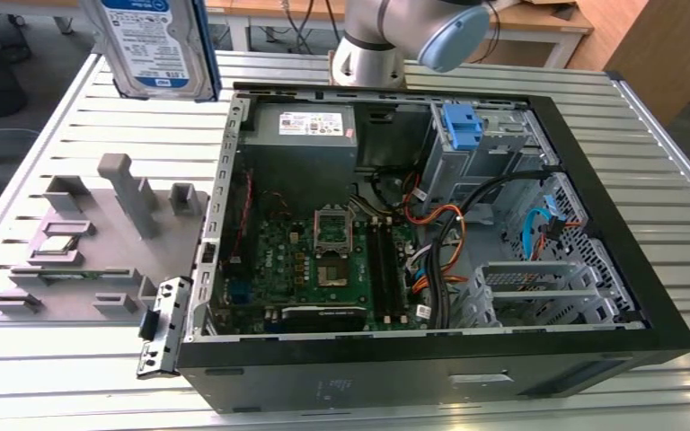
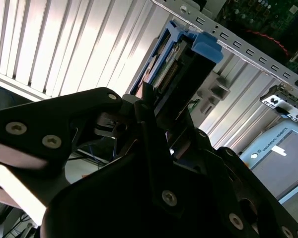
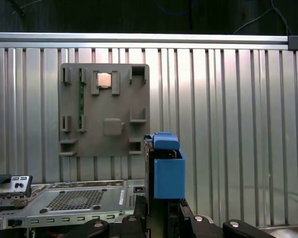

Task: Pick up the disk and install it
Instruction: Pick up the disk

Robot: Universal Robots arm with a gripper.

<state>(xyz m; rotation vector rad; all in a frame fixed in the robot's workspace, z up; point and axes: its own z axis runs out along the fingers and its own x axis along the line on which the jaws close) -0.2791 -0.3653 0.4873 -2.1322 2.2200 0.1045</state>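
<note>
Closest to the lens in the second wrist view is the black metal gripper [image 2: 161,111]. Its jaws are drawn narrow and clamped on the flat silver disk [image 2: 181,64] in its blue plastic caddy, with one finger pressed to each broad face. In the first wrist view the same gripper [image 3: 161,218] holds the disk [image 3: 166,173] edge-on, well above the ribbed aluminium table [image 3: 228,124].

In the exterior view, the disk [image 1: 154,40] is at the far left. It is upright with its white-and-blue label facing the camera, and the frame's top edge cuts it off. Below it a grey plastic fixture tray [image 1: 93,233] with upright posts lies on the table [image 1: 657,135]. In the first wrist view this tray [image 3: 104,109] carries a copper-coloured square chip [image 3: 105,80] and a thin green memory stick [image 3: 81,99].

To the tray's right lies the open black computer case [image 1: 441,359]. Inside it are a silver power supply [image 1: 309,126], a green motherboard [image 1: 321,251], a lone blue plastic bracket [image 1: 465,126] and a perforated metal drive cage [image 1: 537,283]. Behind the case stands the arm's grey base joint [image 1: 381,45].
</note>
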